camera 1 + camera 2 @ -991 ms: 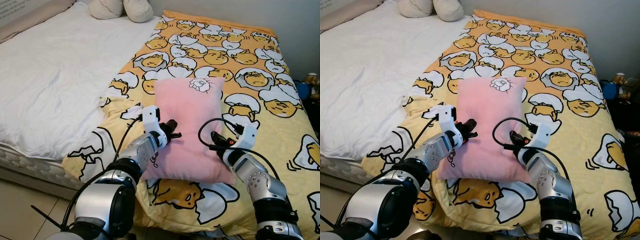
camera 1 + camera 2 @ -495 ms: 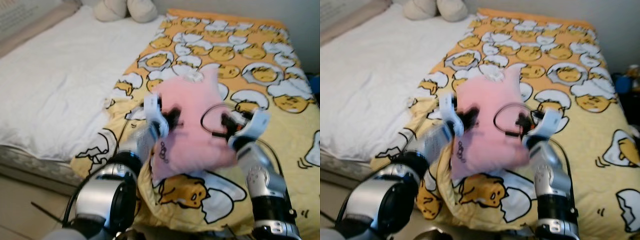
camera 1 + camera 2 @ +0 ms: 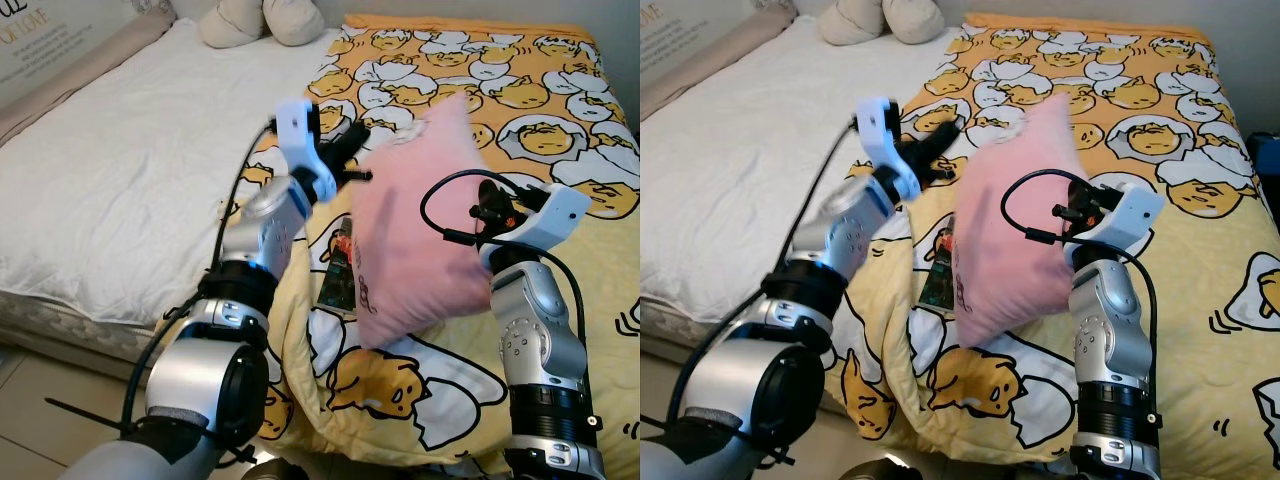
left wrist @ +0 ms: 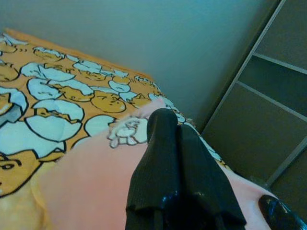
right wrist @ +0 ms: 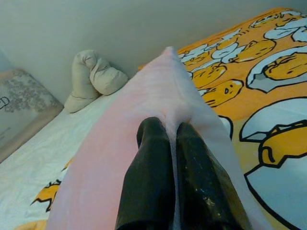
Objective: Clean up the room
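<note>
Now pink pillow point(image 3: 420, 220) held upright above the yellow blanket point(image 3: 560, 150), pinched by the right claw alone: left claw point(image 3: 352, 160) is closed on nothing, right claw point(image 5: 165, 143) clamps its edge.

The bed point(image 3: 90, 200) has a white sheet point(image 3: 110, 160) on one side and a yellow blanket point(image 3: 560, 130) with egg pictures on the other side. 2 cream cushions point(image 3: 265, 20) lie together at the far end of the bed, close to the wall, and a long beige pillow point(image 3: 60, 70) lies along the far left edge. A small flat book point(image 3: 338, 270) lies on the yellow blanket, a dark cupboard point(image 4: 268, 96) stands by the wall, and a pale tile floor point(image 3: 40, 400) shows below the bed.
</note>
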Robot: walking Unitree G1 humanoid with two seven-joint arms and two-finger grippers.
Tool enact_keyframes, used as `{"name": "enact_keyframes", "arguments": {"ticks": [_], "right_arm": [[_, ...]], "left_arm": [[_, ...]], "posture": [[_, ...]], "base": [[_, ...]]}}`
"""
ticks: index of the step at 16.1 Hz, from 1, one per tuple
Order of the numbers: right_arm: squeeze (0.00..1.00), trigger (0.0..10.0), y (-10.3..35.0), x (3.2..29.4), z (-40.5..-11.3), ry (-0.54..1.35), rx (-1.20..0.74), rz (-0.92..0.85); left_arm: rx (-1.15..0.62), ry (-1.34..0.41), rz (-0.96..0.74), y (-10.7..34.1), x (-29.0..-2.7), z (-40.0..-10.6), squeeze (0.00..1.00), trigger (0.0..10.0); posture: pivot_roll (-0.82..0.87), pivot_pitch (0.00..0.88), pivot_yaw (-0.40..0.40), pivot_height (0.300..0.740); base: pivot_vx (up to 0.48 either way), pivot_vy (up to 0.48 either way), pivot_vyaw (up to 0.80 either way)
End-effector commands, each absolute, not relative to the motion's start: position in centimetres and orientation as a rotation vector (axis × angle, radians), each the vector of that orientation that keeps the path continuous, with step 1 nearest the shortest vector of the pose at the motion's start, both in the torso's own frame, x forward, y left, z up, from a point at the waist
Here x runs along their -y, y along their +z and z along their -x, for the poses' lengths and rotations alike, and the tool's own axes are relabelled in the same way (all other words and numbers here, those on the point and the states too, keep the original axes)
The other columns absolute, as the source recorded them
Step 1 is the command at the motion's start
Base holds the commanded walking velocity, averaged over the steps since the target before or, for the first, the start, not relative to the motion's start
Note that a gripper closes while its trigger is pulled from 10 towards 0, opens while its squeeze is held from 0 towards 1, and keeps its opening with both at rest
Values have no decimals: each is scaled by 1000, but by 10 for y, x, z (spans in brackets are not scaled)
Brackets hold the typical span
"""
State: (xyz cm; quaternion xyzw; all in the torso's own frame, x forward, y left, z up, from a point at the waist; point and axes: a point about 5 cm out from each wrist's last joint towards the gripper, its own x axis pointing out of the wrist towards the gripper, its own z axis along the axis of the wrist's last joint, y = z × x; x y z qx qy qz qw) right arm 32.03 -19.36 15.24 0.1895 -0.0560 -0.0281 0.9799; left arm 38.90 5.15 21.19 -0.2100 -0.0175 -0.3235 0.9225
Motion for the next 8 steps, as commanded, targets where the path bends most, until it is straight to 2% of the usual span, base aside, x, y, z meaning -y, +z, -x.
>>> {"name": "enact_keyframes", "arguments": {"ticks": [1, 2, 3, 4, 5, 6, 8], "right_arm": [[94, 0, 163, 189, -320, -44, 175, -358], [94, 0, 152, 192, -314, -69, 150, -316], [94, 0, 148, 193, -311, -78, 144, -294], [90, 0, 125, 200, -299, -148, 80, -315], [86, 0, 114, 203, -294, -180, 49, -312], [78, 0, 85, 211, -279, -234, -43, -275], [78, 0, 49, 222, -262, -269, -163, -203]], "left_arm": [[9, -644, 382, 211, -55, -390, 0, 0], [-18, -596, 341, 203, -60, -390, 0, 10000], [-21, -586, 335, 202, -62, -389, 0, 10000], [-53, -515, 350, 193, -73, -390, 0, 10000], [-63, -482, 358, 189, -77, -390, 678, 10000], [-84, -446, 405, 183, -84, -389, 1000, 10000], [-129, -408, 496, 175, -88, -386, 1000, 10000]], "posture": [[-120, 0, 119, 731], [-116, 0, 104, 731], [-116, 0, 104, 731], [-104, 0, 88, 731], [-102, 0, 85, 731], [-84, 0, 68, 731], [-79, 0, 64, 731]], "base": [[0, 0, 0], [0, 0, 0], [0, 0, 0], [0, 0, 0], [0, 0, 0], [0, 0, 0], [0, 0, 0]]}}
